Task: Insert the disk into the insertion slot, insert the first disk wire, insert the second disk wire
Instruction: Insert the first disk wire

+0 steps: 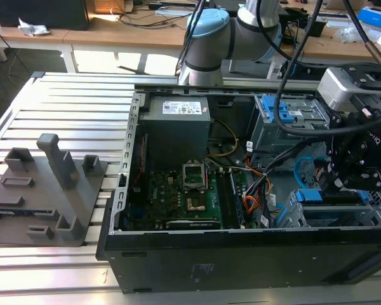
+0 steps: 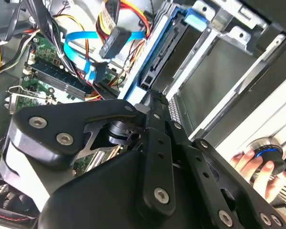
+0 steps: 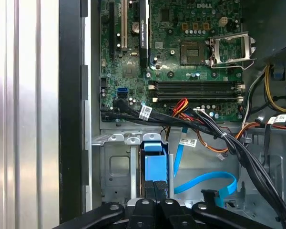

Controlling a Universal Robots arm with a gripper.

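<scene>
pincer (image 3: 155, 190) of black jointed links pinched shut, empty, tips on blue-framed disk (image 3: 152, 164), in grey sheet-metal insertion slot (image 3: 115, 167)

black cables (image 3: 229, 143) beside the insertion slot (image 3: 115, 167)

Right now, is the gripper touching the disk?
Cannot tell. In the first wrist view the gripper overlaps the disk at its blue caddy, hiding any gap.
</scene>
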